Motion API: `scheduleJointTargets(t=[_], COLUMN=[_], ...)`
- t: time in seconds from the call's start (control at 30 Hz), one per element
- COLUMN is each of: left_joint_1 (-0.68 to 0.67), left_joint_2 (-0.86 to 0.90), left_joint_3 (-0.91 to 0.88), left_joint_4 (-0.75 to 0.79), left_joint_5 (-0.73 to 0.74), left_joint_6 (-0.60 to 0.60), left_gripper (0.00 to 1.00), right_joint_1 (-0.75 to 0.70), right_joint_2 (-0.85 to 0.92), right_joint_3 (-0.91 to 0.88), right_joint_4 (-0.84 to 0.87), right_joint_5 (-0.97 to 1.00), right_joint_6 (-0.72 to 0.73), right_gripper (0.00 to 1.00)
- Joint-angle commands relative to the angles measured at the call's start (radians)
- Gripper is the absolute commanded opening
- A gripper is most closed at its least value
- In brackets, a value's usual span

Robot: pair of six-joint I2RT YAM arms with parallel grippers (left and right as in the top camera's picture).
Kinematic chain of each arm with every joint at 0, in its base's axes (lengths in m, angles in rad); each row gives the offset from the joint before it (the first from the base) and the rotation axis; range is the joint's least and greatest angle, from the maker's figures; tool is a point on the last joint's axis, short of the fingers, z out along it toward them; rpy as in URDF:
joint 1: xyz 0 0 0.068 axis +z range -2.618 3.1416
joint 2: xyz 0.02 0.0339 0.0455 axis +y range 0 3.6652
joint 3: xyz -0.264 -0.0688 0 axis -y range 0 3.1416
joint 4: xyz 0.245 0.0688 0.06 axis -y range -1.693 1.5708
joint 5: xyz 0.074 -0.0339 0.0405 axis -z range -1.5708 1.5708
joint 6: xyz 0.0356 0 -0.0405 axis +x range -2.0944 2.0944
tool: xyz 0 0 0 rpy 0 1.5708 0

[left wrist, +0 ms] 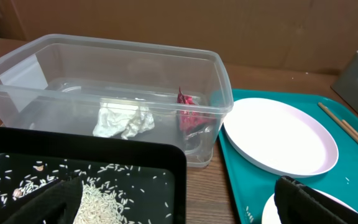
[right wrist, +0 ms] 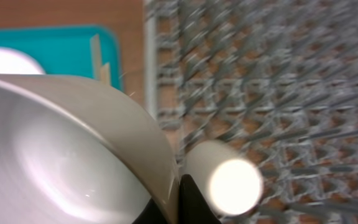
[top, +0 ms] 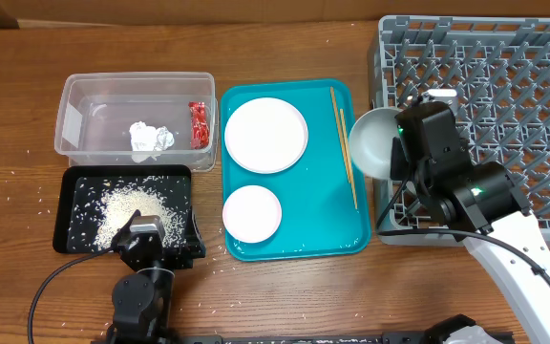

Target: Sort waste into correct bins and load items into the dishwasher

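**Left gripper** [top: 158,241]: fingers spread wide, nothing between them. It sits at the near edge of the black tray [top: 73,191].

**Black tray:** directly ahead of and partly under the left gripper. It holds a heap of rice [top: 134,208]. More grains lie scattered on the table [top: 8,86] around it.

**Clear tub** [top: 94,96]: beyond the black tray, straight ahead of the left gripper. Inside are a paper wad [top: 149,137] and a red wrapper [top: 198,125]. The wrapper stands against the end wall on the gripper's right.

**Teal tray** [top: 294,244]: to the right of the left gripper and to the left of the right gripper [top: 396,148].
- large plate [top: 265,135] on its far half
- smaller plate [top: 252,212] on its near half
- chopsticks [top: 345,143] lying lengthways along the side nearest the right gripper

**Right gripper:** fingers pressed together on the rim of a bowl [top: 372,143].

**Bowl:** tilted and lifted, on the gripper's left. It hangs over the gap between the teal tray and the rack [top: 504,86].

**Rack:** to the right of and below the right gripper. It is blurred in the right wrist view.
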Motion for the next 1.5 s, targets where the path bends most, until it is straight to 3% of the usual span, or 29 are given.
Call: scheduleJointTargets(t=[0.0, 0.1, 0.5, 0.63, 0.7, 0.77, 0.8, 0.9, 0.93, 1.07, 1.47], left_joint_1=[0.007, 0.007, 0.007, 0.007, 0.007, 0.007, 0.007, 0.007, 0.007, 0.007, 0.007], left_joint_2=[-0.01, -0.01, -0.01, -0.01, -0.01, -0.01, -0.01, -0.01, -0.01, -0.01, -0.01], left_joint_3=[-0.005, -0.005, -0.005, -0.005, -0.005, -0.005, -0.005, -0.005, -0.005, -0.005, -0.005], left_joint_4=[0.004, 0.004, 0.004, 0.004, 0.004, 0.004, 0.004, 0.004, 0.004, 0.004, 0.004], left_joint_5=[0.005, 0.005, 0.004, 0.005, 0.004, 0.004, 0.005, 0.004, 0.004, 0.005, 0.004], left_joint_6=[-0.011, -0.011, -0.011, -0.011, -0.011, -0.011, -0.011, -0.011, -0.011, -0.011, -0.011], left_gripper=[1.0, 1.0, 1.0, 1.0, 1.0, 1.0, 1.0, 1.0, 1.0, 1.0, 1.0], right_joint_1=[0.003, 0.003, 0.008, 0.042, 0.063, 0.075, 0.076, 0.06, 0.049, -0.014, -0.15], right_joint_2=[0.022, 0.066, 0.314, 0.339, 0.339, 0.339, 0.339, 0.339, 0.339, 0.339, 0.339], right_joint_3=[0.011, -0.048, -0.189, -0.189, -0.189, -0.189, -0.189, -0.189, -0.189, -0.189, -0.175], right_joint_4=[-0.017, -0.038, 0.139, 0.146, 0.148, 0.148, 0.148, 0.131, 0.122, 0.073, 0.051], right_joint_5=[-0.306, -0.525, -0.587, -0.586, -0.576, -0.52, -0.481, -0.407, -0.396, -0.353, -0.368], right_joint_6=[0.001, 0.001, 0.035, 0.034, 0.027, 0.032, 0.055, 0.13, 0.149, 0.218, 0.177], right_gripper=[0.04, 0.04, 0.07, 0.29, 0.55, 0.63, 0.6, 0.15, 0.08, 0.04, 0.04])
